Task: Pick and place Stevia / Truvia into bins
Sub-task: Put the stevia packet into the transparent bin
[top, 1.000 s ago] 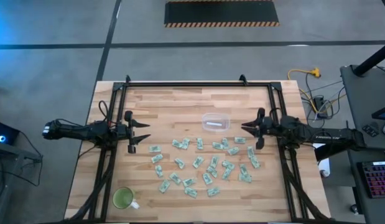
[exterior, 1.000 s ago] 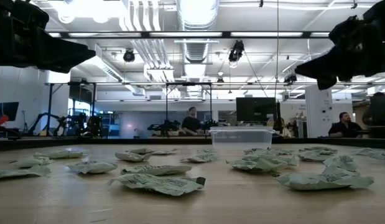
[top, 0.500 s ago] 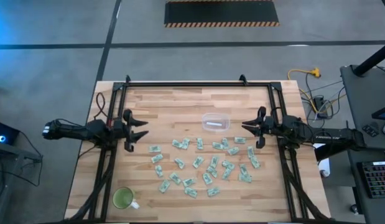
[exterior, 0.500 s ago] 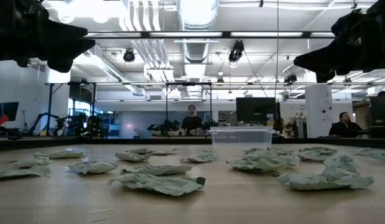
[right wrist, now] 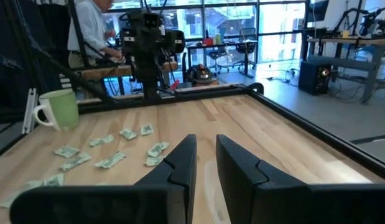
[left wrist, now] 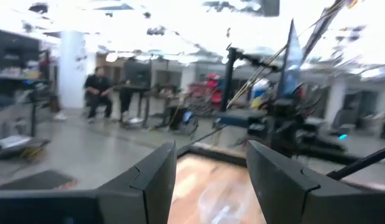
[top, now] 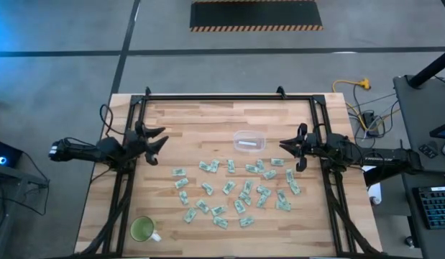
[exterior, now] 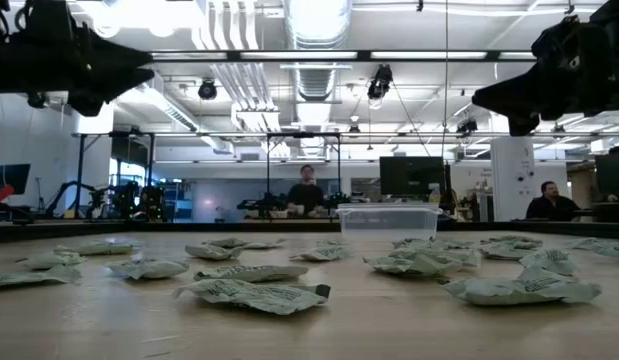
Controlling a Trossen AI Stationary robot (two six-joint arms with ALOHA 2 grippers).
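Several pale green and white sachets (top: 233,187) lie flat and scattered over the middle and near part of the wooden table, also seen in the low view (exterior: 254,292) and the right wrist view (right wrist: 111,158). The clear tub (top: 249,141) stands on the table just beyond them (exterior: 387,217), with a pale strip inside. My left gripper (top: 162,138) hovers open above the table's left side (left wrist: 211,149), left of the tub. My right gripper (top: 282,147) hangs in the air right of the tub, its fingers a narrow gap apart (right wrist: 206,140). Neither touches anything.
A green cup with a handle (top: 143,229) stands at the table's near left corner. A black frame (top: 222,96) runs along the far, left and right edges. People sit and stand in the room beyond the table. Bare wood lies along the far part.
My left gripper has swung toward the table's far edge and drawn back a little toward the left edge, turning about as it went. The sachets and the tub have stayed where they were.
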